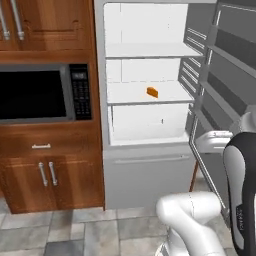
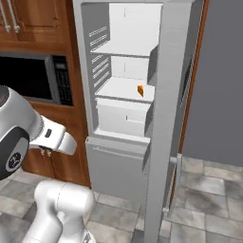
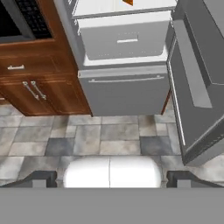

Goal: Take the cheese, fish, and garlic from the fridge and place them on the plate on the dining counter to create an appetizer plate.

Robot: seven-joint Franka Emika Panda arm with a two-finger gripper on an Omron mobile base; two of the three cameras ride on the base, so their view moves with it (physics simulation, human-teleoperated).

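The grey fridge (image 1: 150,180) (image 2: 118,161) (image 3: 122,92) stands open and shows its white interior. A small orange cheese (image 1: 152,92) (image 2: 140,90) (image 3: 127,2) wedge sits on the middle shelf, just above the white drawer (image 1: 150,122) (image 3: 124,39). My gripper (image 3: 111,178) is open, its two dark fingertips (image 3: 43,177) spread wide with nothing between them. It hangs high over the tiled floor in front of the fridge, about level with and short of the cheese. The fish, the garlic, the plate and the dining counter are out of view.
The open fridge door (image 1: 225,75) (image 2: 171,118) (image 3: 197,78) juts out on the right of the opening. To its left are a black microwave (image 1: 40,92) (image 2: 33,76) and wooden cabinets (image 1: 45,175) (image 3: 39,92). Grey tiled floor (image 3: 109,135) lies in front.
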